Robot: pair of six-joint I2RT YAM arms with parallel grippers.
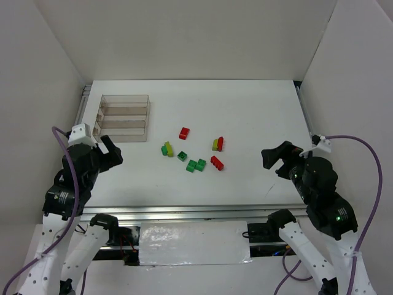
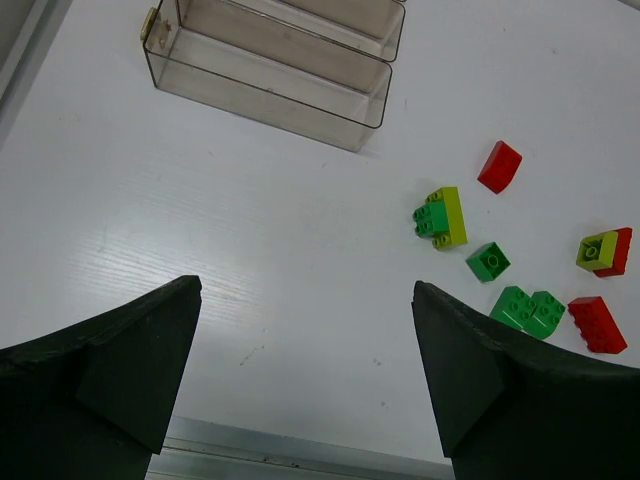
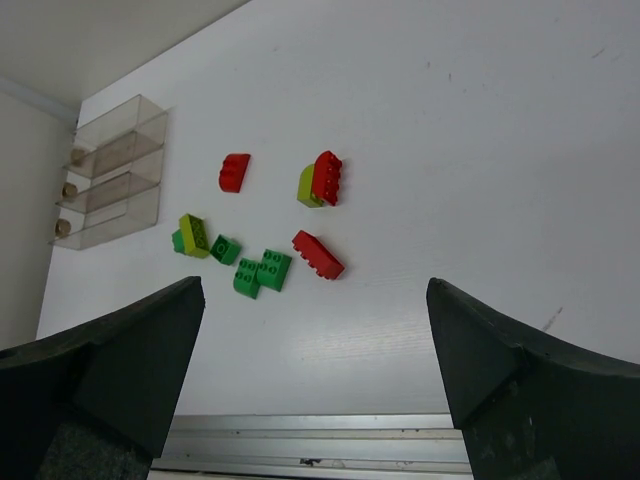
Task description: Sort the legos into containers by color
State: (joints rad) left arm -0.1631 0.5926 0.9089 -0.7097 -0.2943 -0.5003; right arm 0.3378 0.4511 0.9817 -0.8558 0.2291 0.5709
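Scattered across the middle of the top view, on a white table (image 1: 258, 104): the legos (image 1: 201, 163), small glossy studded bricks in red, dark green and yellow-green. Toward upper centre of the cluster, a lone red brick (image 1: 184, 133). To its right, a red and yellow-green pair (image 1: 218, 144) joined side by side. At lower right, a longer red brick (image 1: 217, 163) lying at a slant. At left, a yellow-green and green pair (image 1: 167, 149); just beside it, a single small green brick (image 1: 182, 156); below that, two green bricks (image 2: 528, 308) touching each other. At upper left of the top view, well apart from every brick: the containers (image 1: 124, 140), three long narrow clear-plastic compartments joined side by side as one tray, walls faintly smoky. At lower left, the left gripper (image 2: 305, 290), black fingers spread wide and pinching nothing, near the tray's lower edge. At lower right, the right gripper (image 3: 315, 285), likewise spread wide and holding nothing, right of the bricks.
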